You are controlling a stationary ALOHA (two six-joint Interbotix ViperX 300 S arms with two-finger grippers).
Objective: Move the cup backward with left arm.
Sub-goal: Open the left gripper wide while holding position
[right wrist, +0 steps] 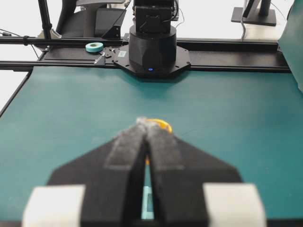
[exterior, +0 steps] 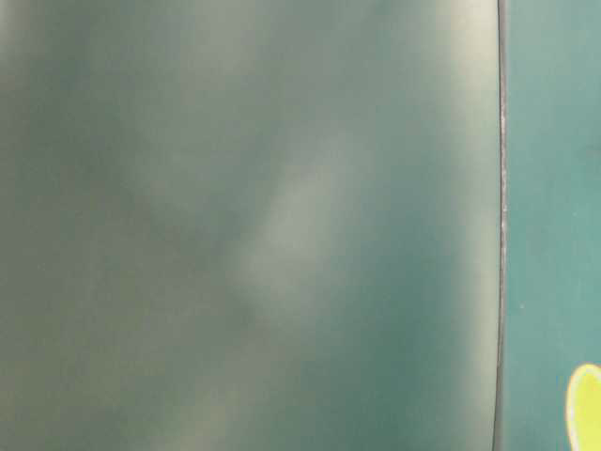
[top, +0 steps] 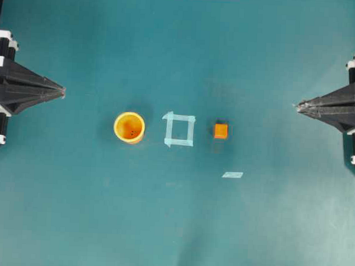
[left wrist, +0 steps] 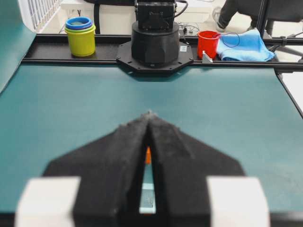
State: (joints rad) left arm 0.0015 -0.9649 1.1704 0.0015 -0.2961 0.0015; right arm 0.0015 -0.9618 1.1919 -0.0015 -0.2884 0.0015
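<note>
Upright orange-yellow cup point(top: 129, 127), yellow-rimmed

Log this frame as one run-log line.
phase: pre-reach | left gripper: shut, parked at edge | right gripper: shut, parked | cup: upright, untouched, beside tape square | cube: other side of square

On the green mat point(top: 173, 227) there is one cup point(top: 129, 127), one orange cube point(top: 220, 131), one tape square point(top: 179, 129) and one loose tape strip point(top: 232, 175). Two grippers show, the left point(top: 62, 92) and the right point(top: 299, 106). Beyond the mat, the wrist views show one stack of cups point(left wrist: 80, 35), one red cup point(left wrist: 208, 44), one blue cloth point(left wrist: 246, 46) and one tape roll point(right wrist: 94, 47).
</note>
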